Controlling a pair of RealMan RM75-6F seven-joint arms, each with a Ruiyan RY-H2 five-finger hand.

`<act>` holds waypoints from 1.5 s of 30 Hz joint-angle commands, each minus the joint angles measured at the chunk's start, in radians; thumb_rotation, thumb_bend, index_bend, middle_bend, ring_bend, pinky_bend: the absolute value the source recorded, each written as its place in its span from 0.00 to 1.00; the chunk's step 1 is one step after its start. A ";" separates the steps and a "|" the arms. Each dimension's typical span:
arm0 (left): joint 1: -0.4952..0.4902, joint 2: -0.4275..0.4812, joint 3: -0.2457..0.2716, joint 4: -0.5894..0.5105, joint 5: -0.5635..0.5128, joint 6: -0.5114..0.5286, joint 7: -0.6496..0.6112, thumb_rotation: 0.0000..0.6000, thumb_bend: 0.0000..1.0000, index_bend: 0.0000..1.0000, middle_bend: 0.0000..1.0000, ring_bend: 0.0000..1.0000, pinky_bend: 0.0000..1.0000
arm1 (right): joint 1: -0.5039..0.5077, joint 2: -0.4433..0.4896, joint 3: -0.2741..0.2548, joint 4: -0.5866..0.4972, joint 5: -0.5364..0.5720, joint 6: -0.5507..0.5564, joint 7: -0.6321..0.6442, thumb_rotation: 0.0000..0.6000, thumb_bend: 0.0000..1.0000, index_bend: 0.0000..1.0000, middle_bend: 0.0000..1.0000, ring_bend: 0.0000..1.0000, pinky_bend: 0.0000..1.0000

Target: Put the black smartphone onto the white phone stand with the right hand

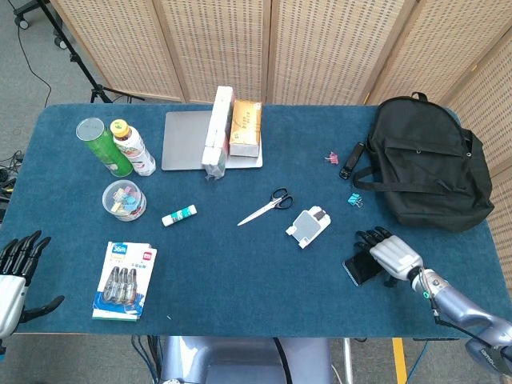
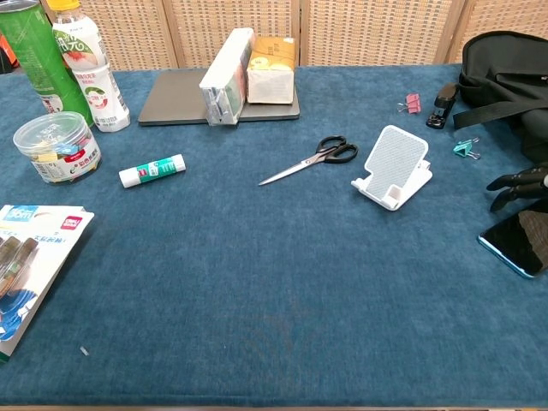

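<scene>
Currently your right hand (image 1: 390,254) hovers over the far right part of the black smartphone (image 1: 362,268), fingers apart and extended toward the left, clamped on nothing; whether the palm touches the phone cannot be told. The phone lies flat, screen up, on the blue table (image 1: 240,264) near its right front edge. The white phone stand (image 1: 308,226) sits apart from it, to the left and farther from you, with scissors (image 1: 266,207) just beyond.

Treat the phone as a rigid, thin, smooth slab: likely slippery on its glass face and awkward to lift off cloth. Take hold across the two long edges, thumb on one and fingers on the other, not on the screen. Your left hand (image 1: 14,276) waits open at the near left corner, beside a pen pack (image 1: 126,280).
</scene>
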 commanded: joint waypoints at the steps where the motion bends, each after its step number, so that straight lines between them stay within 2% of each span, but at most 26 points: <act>1: -0.001 -0.001 0.000 0.000 -0.002 -0.003 0.001 1.00 0.00 0.00 0.00 0.00 0.00 | 0.001 -0.008 -0.007 0.002 -0.005 0.015 0.008 1.00 0.00 0.14 0.02 0.00 0.00; 7: 0.000 -0.001 0.001 -0.001 0.001 0.000 0.001 1.00 0.00 0.00 0.00 0.00 0.00 | 0.005 -0.031 -0.019 0.029 -0.002 0.018 0.007 1.00 0.00 0.19 0.08 0.03 0.03; 10: 0.000 -0.001 0.001 -0.001 -0.001 0.000 0.000 1.00 0.00 0.00 0.00 0.00 0.00 | 0.002 -0.043 -0.023 0.045 0.002 0.028 0.011 1.00 0.00 0.26 0.16 0.12 0.10; 16: -0.002 -0.001 0.002 -0.002 -0.002 -0.004 -0.004 1.00 0.00 0.00 0.00 0.00 0.00 | -0.019 -0.076 -0.027 0.093 -0.010 0.108 0.058 1.00 0.05 0.52 0.44 0.39 0.37; 18: -0.002 -0.001 0.002 -0.002 -0.001 -0.003 -0.005 1.00 0.00 0.00 0.00 0.00 0.00 | -0.030 -0.090 -0.031 0.121 -0.027 0.157 0.082 1.00 0.08 0.56 0.49 0.44 0.40; 27: -0.003 -0.003 0.005 -0.002 0.002 -0.006 0.000 1.00 0.00 0.00 0.00 0.00 0.00 | -0.074 -0.130 -0.053 0.246 -0.081 0.328 0.191 1.00 0.14 0.57 0.51 0.46 0.41; 35: -0.002 -0.003 0.007 -0.004 0.004 -0.006 0.001 1.00 0.00 0.00 0.00 0.00 0.00 | -0.089 -0.079 -0.042 0.224 -0.089 0.429 0.209 1.00 0.18 0.57 0.51 0.46 0.41; 39: -0.003 -0.003 0.008 -0.004 0.006 -0.008 0.001 1.00 0.00 0.00 0.00 0.00 0.00 | -0.087 -0.034 -0.009 0.179 -0.102 0.505 0.122 1.00 0.19 0.57 0.51 0.46 0.41; 45: -0.001 -0.001 0.010 -0.005 0.010 -0.002 -0.004 1.00 0.00 0.00 0.00 0.00 0.00 | -0.051 0.051 0.074 0.022 -0.094 0.537 -0.140 1.00 0.19 0.57 0.51 0.46 0.41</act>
